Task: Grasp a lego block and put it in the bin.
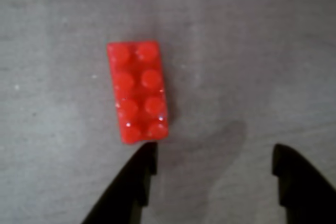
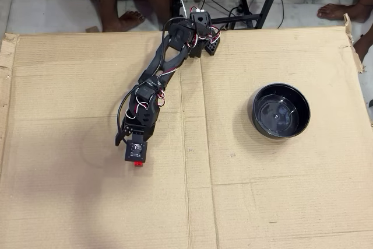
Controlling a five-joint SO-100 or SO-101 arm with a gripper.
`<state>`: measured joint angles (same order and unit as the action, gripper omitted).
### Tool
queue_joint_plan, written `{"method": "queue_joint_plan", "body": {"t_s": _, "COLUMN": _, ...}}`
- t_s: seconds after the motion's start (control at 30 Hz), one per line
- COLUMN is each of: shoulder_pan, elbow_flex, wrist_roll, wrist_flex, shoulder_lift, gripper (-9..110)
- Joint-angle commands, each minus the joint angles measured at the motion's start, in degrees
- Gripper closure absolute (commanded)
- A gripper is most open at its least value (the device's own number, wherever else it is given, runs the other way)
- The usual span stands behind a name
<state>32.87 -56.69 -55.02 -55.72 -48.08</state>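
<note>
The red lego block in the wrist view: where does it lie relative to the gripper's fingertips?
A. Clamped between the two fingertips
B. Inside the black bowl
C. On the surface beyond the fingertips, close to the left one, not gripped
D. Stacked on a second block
C: in the wrist view the red lego block lies flat on the cardboard, studs up, just past the left fingertip of the open gripper, with nothing between the fingertips.
</note>
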Motion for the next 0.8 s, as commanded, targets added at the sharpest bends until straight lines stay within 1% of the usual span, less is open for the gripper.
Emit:
{"method": "queue_joint_plan", "body": {"t_s": 0.0, "shoulder_pan": -0.88, "elbow_flex": 2.37, "wrist_roll": -0.26, "wrist_flex": 0.53, "shoulder_lift": -0.97, "gripper": 77}}
{"method": "queue_joint_plan", "body": {"t_s": 0.43, "shoulder_pan": -3.78, "elbow_flex": 1.93, "wrist_roll": -0.44, "wrist_flex": 0.44, "shoulder_lift": 0.09, "gripper": 77}}
{"method": "queue_joint_plan", "body": {"t_s": 0.53, "shoulder_pan": -3.69, "elbow_flex": 2.11, "wrist_roll": 0.26, "wrist_flex": 0.18, "shoulder_lift": 0.79, "gripper": 84}}
{"method": "queue_joint_plan", "body": {"t_s": 0.6, "shoulder_pan": -3.43, "elbow_flex": 2.11, "wrist_roll": 0.62, "wrist_flex": -0.26, "shoulder_lift": 0.35, "gripper": 86}}
{"method": "queue_joint_plan", "body": {"t_s": 0.77, "shoulder_pan": -3.52, "elbow_flex": 1.93, "wrist_roll": -0.09, "wrist_flex": -0.97, "shoulder_lift": -3.78, "gripper": 83}}
